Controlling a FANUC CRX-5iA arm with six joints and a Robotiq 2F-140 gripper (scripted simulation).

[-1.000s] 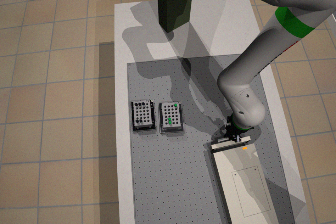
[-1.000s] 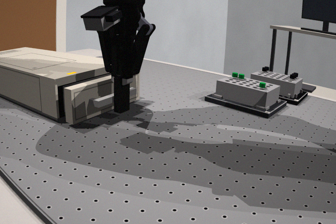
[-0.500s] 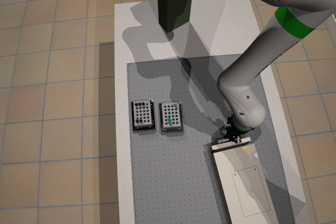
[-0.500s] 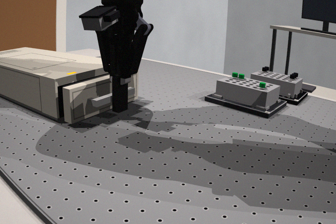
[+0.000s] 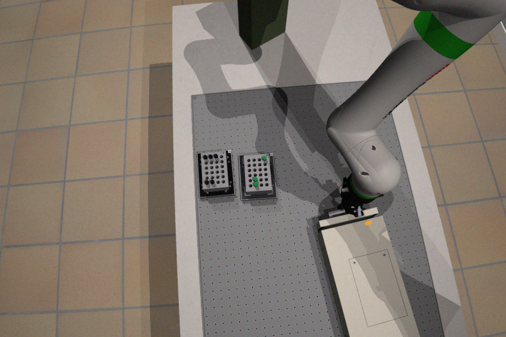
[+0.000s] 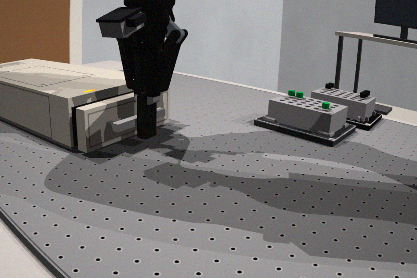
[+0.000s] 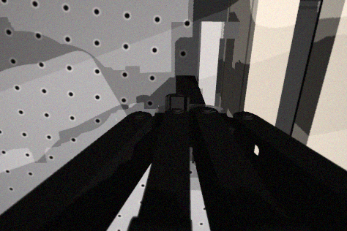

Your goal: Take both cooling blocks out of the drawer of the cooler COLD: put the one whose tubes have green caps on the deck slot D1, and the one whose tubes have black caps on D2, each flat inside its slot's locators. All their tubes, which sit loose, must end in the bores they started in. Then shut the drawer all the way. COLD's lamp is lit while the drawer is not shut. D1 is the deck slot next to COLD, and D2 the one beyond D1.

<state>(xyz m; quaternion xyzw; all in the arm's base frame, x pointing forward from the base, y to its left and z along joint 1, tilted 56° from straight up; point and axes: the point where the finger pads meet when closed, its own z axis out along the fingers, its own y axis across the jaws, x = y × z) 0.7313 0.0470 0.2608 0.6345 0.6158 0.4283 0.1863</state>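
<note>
My gripper [image 6: 147, 131] [image 7: 184, 91] is shut and empty, its fingertips low at the front of the drawer [image 5: 327, 224] [image 6: 100, 116], right by its bar handle [image 5: 335, 213] [image 6: 124, 124] [image 7: 210, 51]. A narrow dark gap shows between the drawer front and the cooler COLD [image 5: 347, 251] [image 6: 33, 85]. Its lamp [image 5: 368, 223] [image 6: 89, 90] is lit orange. The green-capped block [image 5: 257, 191] [image 6: 296, 116] sits level on slot D1 [image 5: 258, 197] [image 6: 293, 128]. The black-capped block [image 5: 214, 186] [image 6: 365, 109] sits level on D2 [image 5: 216, 195]. The caps stand above their bores. Fingertip contact with the drawer is hard to tell.
The perforated deck [image 5: 261, 267] [image 6: 202, 241] carries the cooler and both slots. The slots stand well to the side of the gripper. The arm [image 5: 368, 91] reaches over the deck from the upper right in the top view. A dark green pedestal [image 5: 261, 14] stands at the back.
</note>
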